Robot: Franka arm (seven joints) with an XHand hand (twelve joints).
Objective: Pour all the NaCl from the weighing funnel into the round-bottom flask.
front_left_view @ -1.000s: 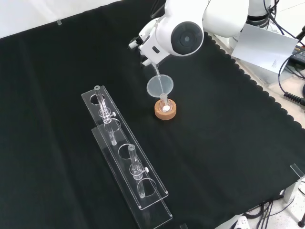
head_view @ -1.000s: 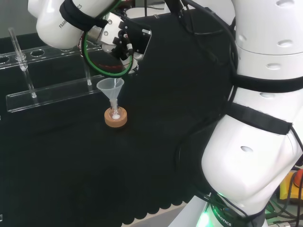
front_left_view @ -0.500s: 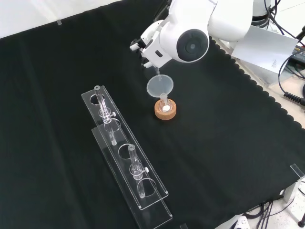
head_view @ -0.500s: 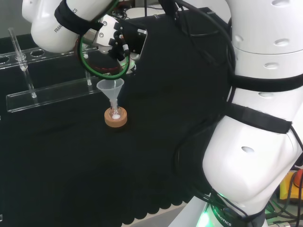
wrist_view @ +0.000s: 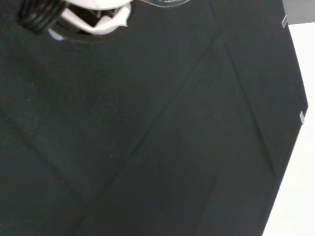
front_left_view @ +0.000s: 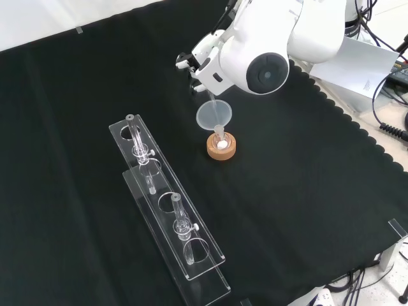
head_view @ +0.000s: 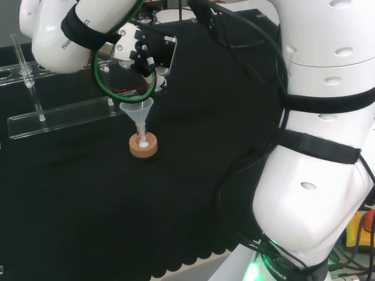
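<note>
- Flask (front_left_view: 220, 145) sits in a cork ring (front_left_view: 221, 150) mid-counter; white salt shows at its bottom. A wide clear funnel (front_left_view: 214, 115) stands in its neck.
- Weighing funnel (front_left_view: 209, 95): thin clear spout slants down into the wide funnel's mouth, upper end at the robot hand (head_view: 149, 55).
- Robot hand hangs just above the funnel; fingers appear curled on the weighing funnel, though the glass is hard to trace.
- Judgement: keep the spout inside the rim, tilt steeply, don't nudge the funnel.
- Versus 1.0 s ago: arm link has swung; flask and ring unmoved.
</note>
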